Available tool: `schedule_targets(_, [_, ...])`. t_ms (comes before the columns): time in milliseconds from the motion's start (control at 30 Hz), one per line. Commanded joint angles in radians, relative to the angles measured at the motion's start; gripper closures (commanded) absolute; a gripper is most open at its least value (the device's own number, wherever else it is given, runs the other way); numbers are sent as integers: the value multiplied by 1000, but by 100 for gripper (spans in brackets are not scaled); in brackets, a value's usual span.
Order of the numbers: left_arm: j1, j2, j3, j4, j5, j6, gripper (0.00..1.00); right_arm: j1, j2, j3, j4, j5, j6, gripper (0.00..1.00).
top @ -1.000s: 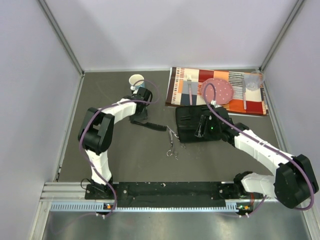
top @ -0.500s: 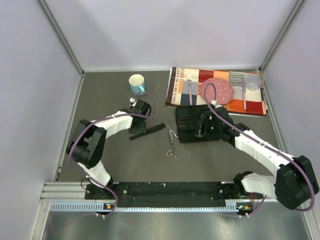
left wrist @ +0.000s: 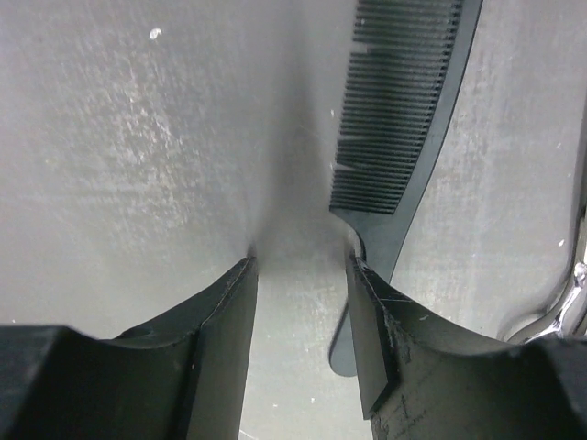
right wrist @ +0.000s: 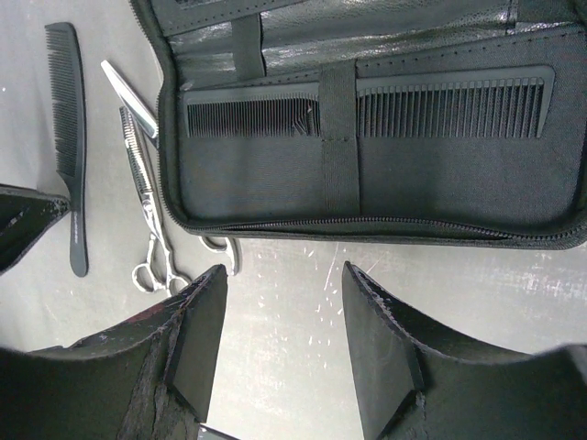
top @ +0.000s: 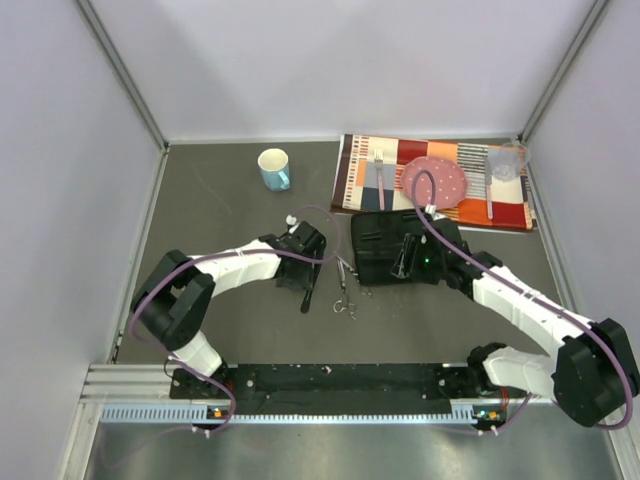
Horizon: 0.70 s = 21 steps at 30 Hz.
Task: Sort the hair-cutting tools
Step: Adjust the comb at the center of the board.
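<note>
**Op:** Left side?

**Obs:** Your left gripper (left wrist: 301, 268) is low over the table (left wrist: 138, 137). Its jaws are partway apart and clamped on nothing. The handled comb (left wrist: 394, 110) lies flat, teeth pointing away. Its handle slants under the finger on the right of the wrist view, with the tail end showing in the gap.

**Op:** Right side?

**Obs:** Your right gripper (right wrist: 284, 270) has its jaws parted and empty, with bare table between them. It sits just off the near edge of the open zip case (right wrist: 431, 188). The flat comb (right wrist: 440, 105) is tucked under the case's strap. The two scissors (right wrist: 147, 202) overlap on the table, between the case and the handled comb.
</note>
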<state>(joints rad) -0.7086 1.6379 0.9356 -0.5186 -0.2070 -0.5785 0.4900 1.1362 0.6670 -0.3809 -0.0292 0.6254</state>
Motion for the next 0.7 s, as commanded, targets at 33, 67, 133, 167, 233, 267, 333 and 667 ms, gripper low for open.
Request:
schedule_targets(33, [-14,-36,-11,-135,20,-35,48,15,-33,-6,31,0,8,47])
schedule_targets(67, [-15,-47,-8,-135,27,-40,47,15,-33,-6,31,0,10,47])
schedule_targets(133, [-25,-62,2,-132,44,-43,43,15,-32,-7,30,2,11,47])
schedule_targets(167, [-28,-62,5,-132,61,-41,41,15,-30,-7,31,2,11,47])
schedule_targets(233, [-41,-43,17,-124,76,-41,39,15,-26,-7,31,3,14,47])
schedule_targets(267, [-46,-33,20,-121,83,-40,39,15,-23,-7,31,3,16,47])
schedule_targets(333, [-52,-3,32,-118,96,-40,39,15,-16,-4,31,0,16,47])
schedule_targets(667, [-55,-85,98,-153,29,-98,36,13,-13,-6,30,3,10,47])
